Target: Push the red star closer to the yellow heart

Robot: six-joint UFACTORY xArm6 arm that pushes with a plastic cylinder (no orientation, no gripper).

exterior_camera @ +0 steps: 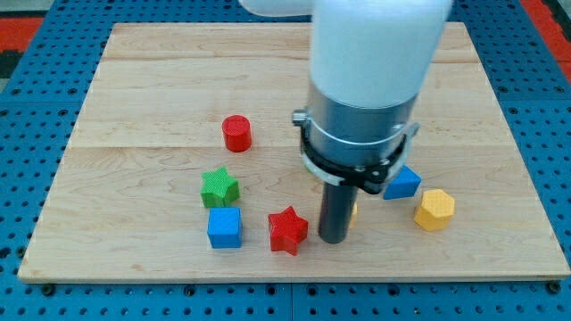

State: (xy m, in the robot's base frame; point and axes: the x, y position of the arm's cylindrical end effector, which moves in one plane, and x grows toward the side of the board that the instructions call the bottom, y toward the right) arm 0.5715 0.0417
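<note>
The red star (287,230) lies near the board's bottom edge, just below centre. My tip (334,239) stands right beside it on the view's right, with a thin gap or light contact; I cannot tell which. A sliver of a yellow block (354,212), probably the yellow heart, shows just right of the rod, mostly hidden behind it. The rod and the arm's body cover the board's middle.
A green star (219,188) and a blue cube (224,227) sit left of the red star. A red cylinder (236,133) is higher up on the left. A blue block (402,183) and a yellow hexagon (434,209) lie on the right. The wooden board (143,80) ends close below.
</note>
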